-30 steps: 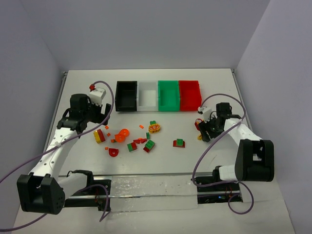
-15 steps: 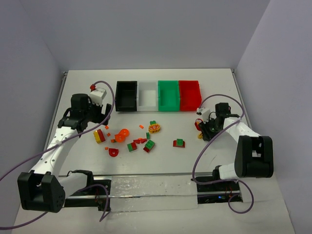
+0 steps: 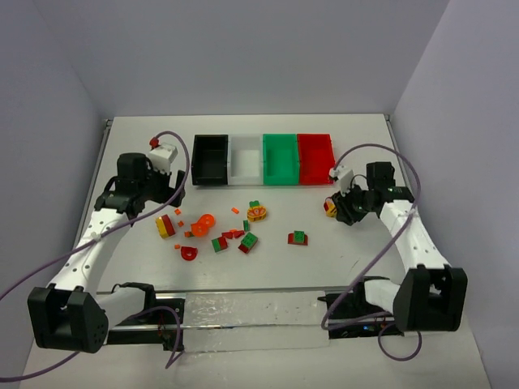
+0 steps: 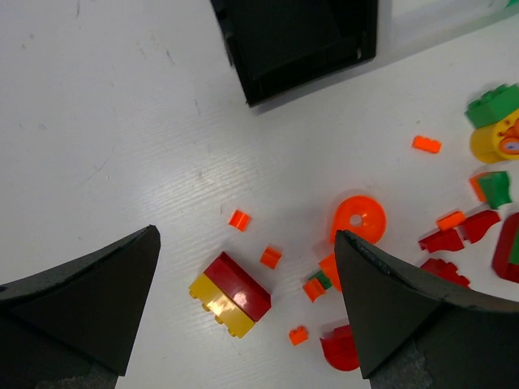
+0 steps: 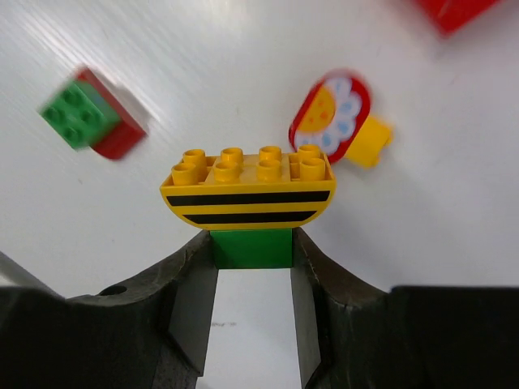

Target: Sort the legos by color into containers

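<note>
Clenching the right gripper (image 5: 251, 255) on the green brick (image 5: 251, 245) capped by a yellow striped piece (image 5: 247, 190), near the red bin (image 3: 315, 158), apparently finishing a pick and probably needing next a carry to a matching bin, splitting the two colours.

Left arm (image 3: 89, 243) stretches forward, its claw (image 4: 245, 243) pointing down with jaws spread wide, holding nothing; right arm (image 3: 413, 235) angles inward, its claw (image 5: 251, 247) pinched on a green-and-yellow lego (image 5: 247, 190).
</note>
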